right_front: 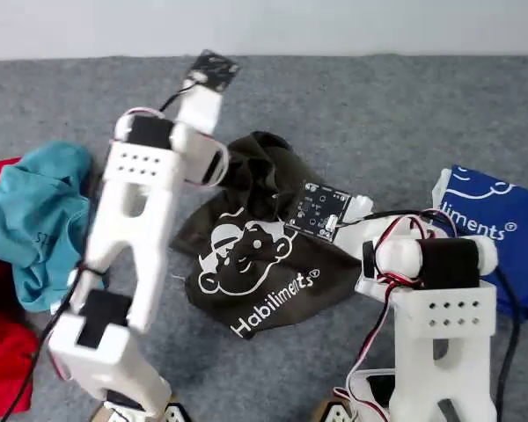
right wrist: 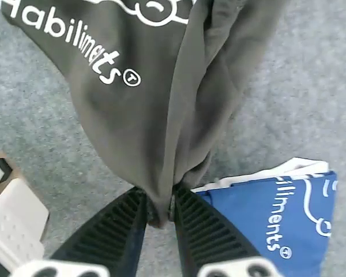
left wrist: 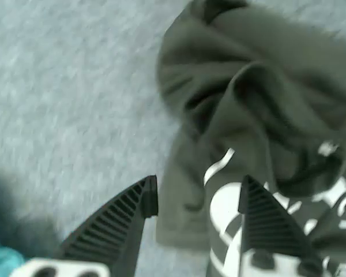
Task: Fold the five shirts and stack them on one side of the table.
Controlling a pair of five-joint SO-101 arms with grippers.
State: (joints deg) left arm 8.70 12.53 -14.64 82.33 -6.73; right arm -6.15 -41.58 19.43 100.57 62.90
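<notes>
Olive shirt (right_front: 255, 264), crumpled, white print

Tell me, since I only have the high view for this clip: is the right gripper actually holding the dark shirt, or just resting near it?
Observer: Holding it. In the right wrist view, the right gripper is shut on a bunched edge of the dark shirt.
Operator: And the left gripper? The arm covers it for me.
Observer: The left gripper is open and straddles that shirt's edge, with one finger over the white print and the other over the bare table.
</notes>
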